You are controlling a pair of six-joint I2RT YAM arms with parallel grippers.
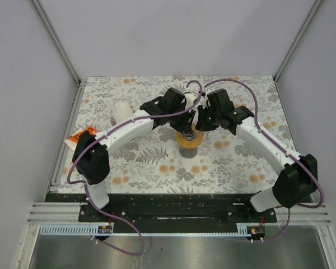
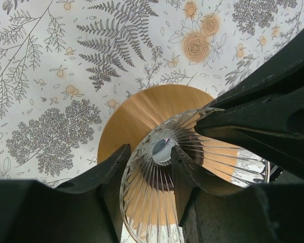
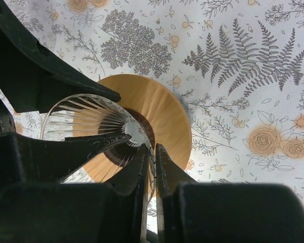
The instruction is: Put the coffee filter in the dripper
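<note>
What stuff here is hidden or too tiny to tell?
- Left wrist view: the clear ribbed glass dripper has its near rim cut off by the bottom edge and the left gripper.
- Top view: the left gripper and right gripper partly cover it; its round wooden ring, ribbed centre and the glass below show.
- Top view: the small white object is too small to identify.
- Top view: the orange packet has print too tiny to read.
</note>
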